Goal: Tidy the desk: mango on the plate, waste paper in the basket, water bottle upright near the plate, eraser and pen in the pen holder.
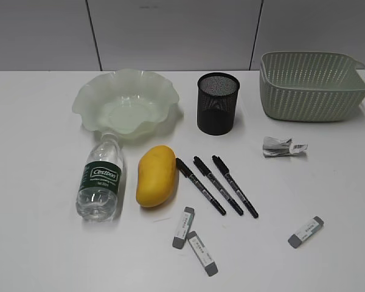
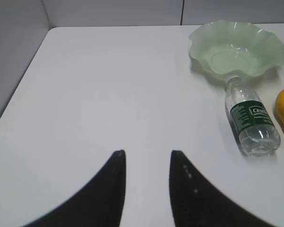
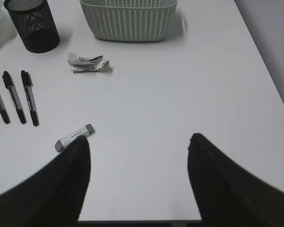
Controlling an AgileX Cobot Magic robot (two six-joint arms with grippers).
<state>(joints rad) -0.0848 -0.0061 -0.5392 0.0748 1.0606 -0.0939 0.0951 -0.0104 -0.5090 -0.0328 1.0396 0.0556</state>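
Smooth yellow mango (image 1: 156, 176), ruffled translucent plate (image 1: 126, 104) — mesh pen holder (image 1: 218, 103)

Water bottle (image 1: 100, 180) lies flat, cap against the green ruffled plate (image 1: 126, 104); yellow mango (image 1: 155, 175) alongside, on white desk (image 1: 42, 231).

Colours and patterns showing on the white desk (image 1: 36, 243)

The mango (image 1: 155, 175) is showing yellow-orange, the plate (image 1: 126, 104) translucent pale green, the basket (image 1: 313, 85) grey-green weave, the pen holder (image 1: 218, 102) black mesh, the bottle (image 1: 101, 180) a dark green label.
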